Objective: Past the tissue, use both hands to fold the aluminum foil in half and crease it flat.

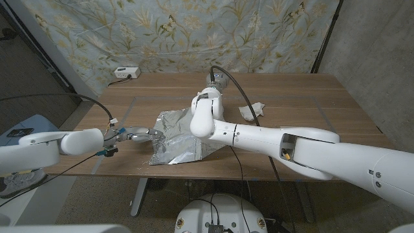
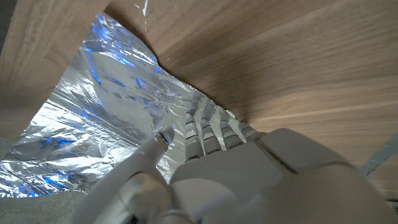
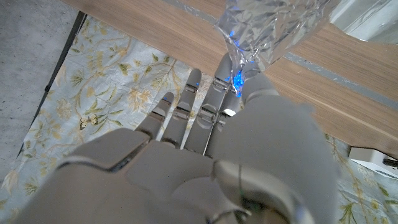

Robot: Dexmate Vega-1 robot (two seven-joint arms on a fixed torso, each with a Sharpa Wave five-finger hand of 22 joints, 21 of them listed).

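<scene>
Near the front edge of the brown wooden table (image 1: pixel 304 103), crinkled silver aluminum foil sheet (image 1: pixel 174 139) lies partly lifted; left hand (image 1: pixel 132 134) pinches its left edge; right hand (image 1: pixel 217 83) pinches a raised corner; crumpled white tissue (image 1: pixel 252 111) sits right of the foil.

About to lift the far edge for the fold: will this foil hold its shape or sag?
The aluminum foil is already wrinkled, so it probably keeps creases but droops when lifted. It looks thin and light, likely to slide unless the left hand pins its edge.
</scene>
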